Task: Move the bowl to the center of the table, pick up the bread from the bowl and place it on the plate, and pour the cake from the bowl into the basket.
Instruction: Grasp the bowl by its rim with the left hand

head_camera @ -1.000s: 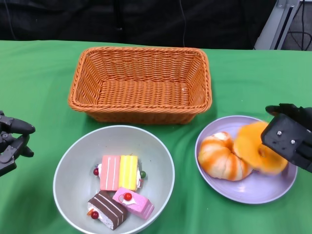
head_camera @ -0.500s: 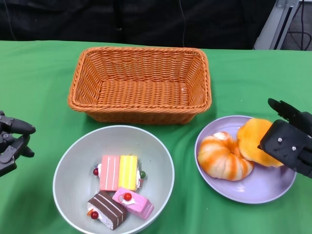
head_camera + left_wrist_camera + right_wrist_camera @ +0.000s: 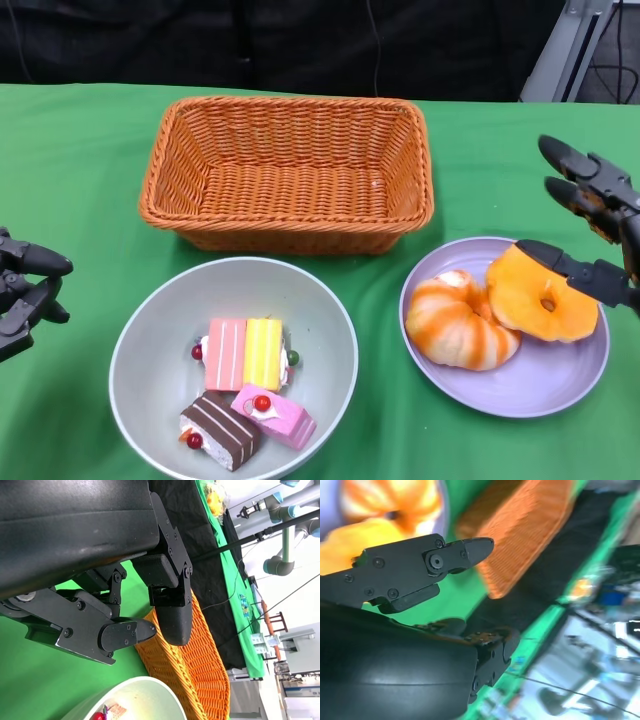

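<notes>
The grey bowl (image 3: 150,340) sits at the front centre with several cake pieces (image 3: 244,352) in it. A striped bread roll (image 3: 460,320) and an orange ring-shaped bread (image 3: 542,296) lie on the purple plate (image 3: 520,385) at the right. The empty orange wicker basket (image 3: 288,172) stands behind them. My right hand (image 3: 590,225) hovers over the plate's far right edge, fingers spread, holding nothing; one finger lies just above the ring bread. My left hand (image 3: 25,290) rests at the left edge, fingers nearly closed and empty, well left of the bowl.
Green cloth covers the table (image 3: 80,180). A black backdrop runs behind the basket, and a grey metal frame (image 3: 560,50) stands at the back right. The right wrist view shows the basket (image 3: 520,535) and bread (image 3: 395,500) blurred.
My right hand has let go of the orange ring bread, which now lies on the plate, and has lifted up and away with its fingers spread. The left hand has not moved.
</notes>
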